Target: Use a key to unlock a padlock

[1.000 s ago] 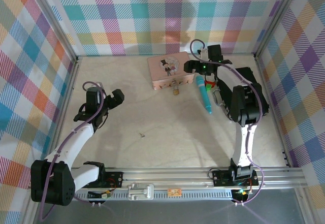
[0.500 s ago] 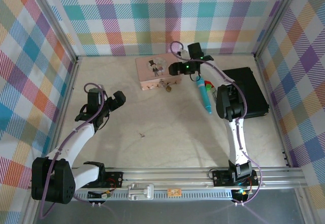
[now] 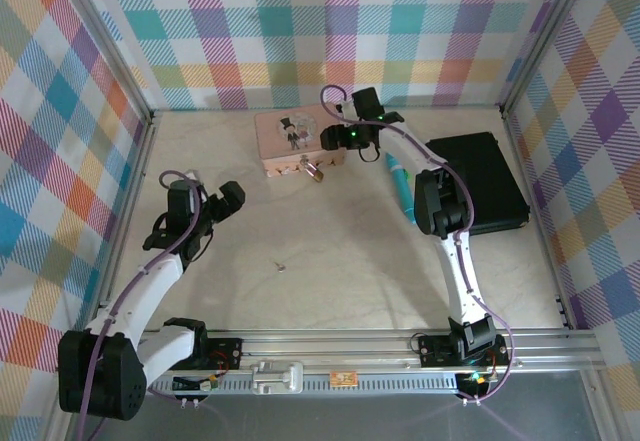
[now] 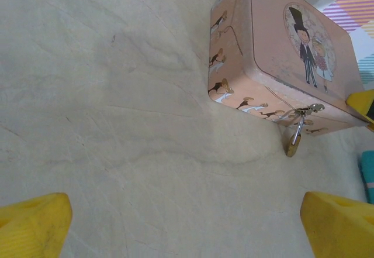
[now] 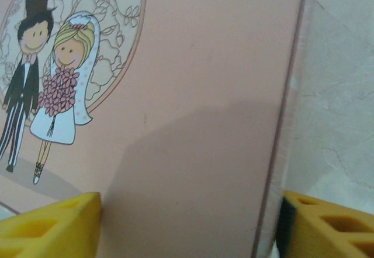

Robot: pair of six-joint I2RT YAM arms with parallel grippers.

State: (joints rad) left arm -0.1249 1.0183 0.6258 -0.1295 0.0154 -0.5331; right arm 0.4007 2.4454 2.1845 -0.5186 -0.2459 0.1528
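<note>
- The key (image 3: 281,264) lies flat on the table (image 3: 350,271); a pinch may skid it.
- The left gripper (image 3: 215,204), wide and empty, hovers beyond.
- The padlock (image 4: 293,145) hangs at the pink tin's (image 4: 280,47) front; the right gripper (image 3: 338,141), jaws apart over the tin's edge, could shove both.

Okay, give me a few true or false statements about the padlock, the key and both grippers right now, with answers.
1. The padlock hangs at the tin's front. True.
2. The key is in the padlock. False: it lies on the table, well apart from it.
3. The left gripper is open and empty. True.
4. The right gripper holds the key. False: its jaws stand apart at the edge of the tin's lid.
5. The marker lies left of the tin. False: it lies to its right.
</note>
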